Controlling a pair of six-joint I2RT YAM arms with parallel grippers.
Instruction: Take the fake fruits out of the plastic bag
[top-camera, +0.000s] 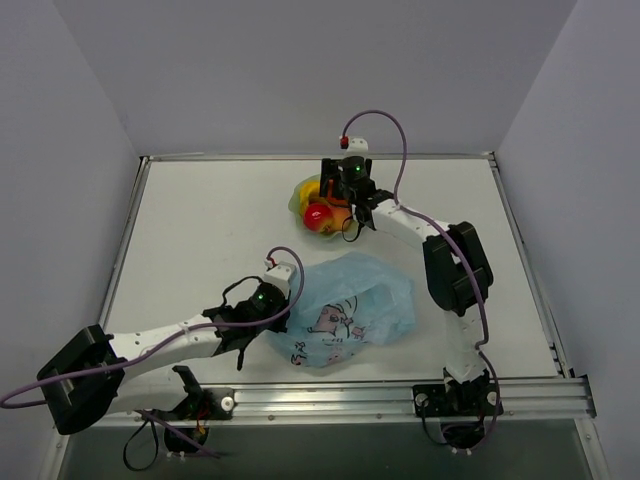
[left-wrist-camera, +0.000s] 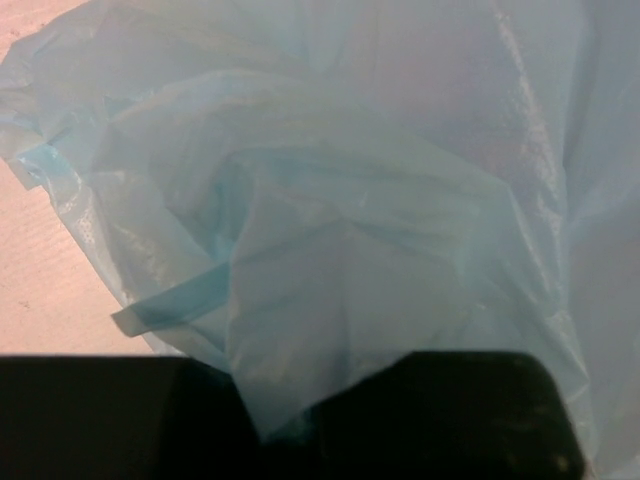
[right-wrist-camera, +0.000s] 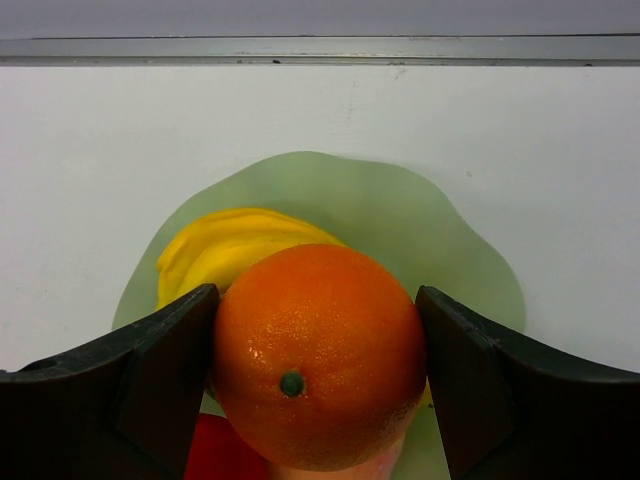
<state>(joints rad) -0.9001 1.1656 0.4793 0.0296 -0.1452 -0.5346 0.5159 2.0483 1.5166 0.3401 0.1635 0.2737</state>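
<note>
My right gripper (right-wrist-camera: 318, 330) is opening to let go of the orange (right-wrist-camera: 320, 300) just above the green bowl (right-wrist-camera: 440, 230) at the far side of the table (top-camera: 200, 230), where the banana (right-wrist-camera: 225, 250) and a red apple (right-wrist-camera: 225, 452) lie. My left gripper (top-camera: 265, 305) sits at the left edge of the bag (top-camera: 350, 310), blue film filling its camera, and its jaws are together. I judge this the drop-off step: next I must finish releasing the orange into the bowl, then reach for the bag, which may hold more fruit.
</note>
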